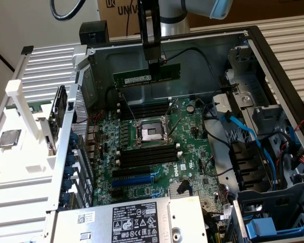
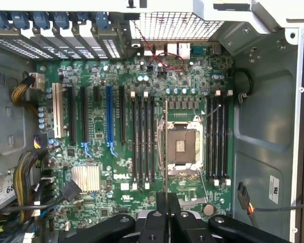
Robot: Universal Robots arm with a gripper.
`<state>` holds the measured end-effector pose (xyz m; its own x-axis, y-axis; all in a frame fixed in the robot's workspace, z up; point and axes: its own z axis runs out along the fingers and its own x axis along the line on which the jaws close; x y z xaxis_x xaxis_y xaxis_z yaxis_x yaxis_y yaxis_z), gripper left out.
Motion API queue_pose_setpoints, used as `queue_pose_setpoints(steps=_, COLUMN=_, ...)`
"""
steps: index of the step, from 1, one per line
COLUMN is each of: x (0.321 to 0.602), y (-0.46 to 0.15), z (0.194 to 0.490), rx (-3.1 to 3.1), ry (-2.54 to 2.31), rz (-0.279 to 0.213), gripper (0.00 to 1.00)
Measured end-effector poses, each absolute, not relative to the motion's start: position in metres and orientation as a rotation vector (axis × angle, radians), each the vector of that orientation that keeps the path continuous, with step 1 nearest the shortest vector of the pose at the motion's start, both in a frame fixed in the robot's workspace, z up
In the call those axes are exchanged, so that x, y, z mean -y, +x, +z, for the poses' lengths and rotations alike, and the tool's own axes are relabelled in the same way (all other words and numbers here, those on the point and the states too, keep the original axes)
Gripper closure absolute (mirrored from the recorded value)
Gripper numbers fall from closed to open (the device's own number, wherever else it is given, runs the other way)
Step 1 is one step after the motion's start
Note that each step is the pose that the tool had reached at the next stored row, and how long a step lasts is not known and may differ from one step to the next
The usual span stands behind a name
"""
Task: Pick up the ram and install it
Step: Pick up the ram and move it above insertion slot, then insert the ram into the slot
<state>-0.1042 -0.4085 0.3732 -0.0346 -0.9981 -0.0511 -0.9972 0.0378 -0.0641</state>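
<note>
In the exterior view, the ram (image 1: 147, 76), a long green stick with a white label, hangs level above the motherboard (image 1: 152, 152) inside the open computer case. My gripper (image 1: 154, 65) is shut on its top edge near the middle. In the wrist view the ram (image 2: 165, 147) appears edge-on as a thin line running out from my gripper (image 2: 166, 198), beside the CPU socket (image 2: 181, 147). Black memory slots with white end clips lie on both sides of the socket (image 2: 143, 144) (image 2: 218, 139). The stick is well above the board and touches nothing.
The case walls (image 1: 273, 66) surround the board. Blue and black cables (image 1: 243, 131) and drive bays sit at the exterior view's right. A power supply (image 1: 137, 220) is at the near edge. A square processor chip (image 1: 8, 137) rests on the white fixture at the exterior view's left.
</note>
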Motion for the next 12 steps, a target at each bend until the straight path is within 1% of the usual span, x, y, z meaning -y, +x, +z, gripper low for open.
queue_pose_setpoints(steps=7, x=0.4084, y=-0.1067, z=0.3712, rx=-2.195, ry=-2.106, rz=0.014, gripper=0.88)
queue_pose_setpoints(steps=12, x=0.4085, y=-0.1067, z=0.3712, rx=-2.195, ry=-2.106, rz=0.014, gripper=0.88)
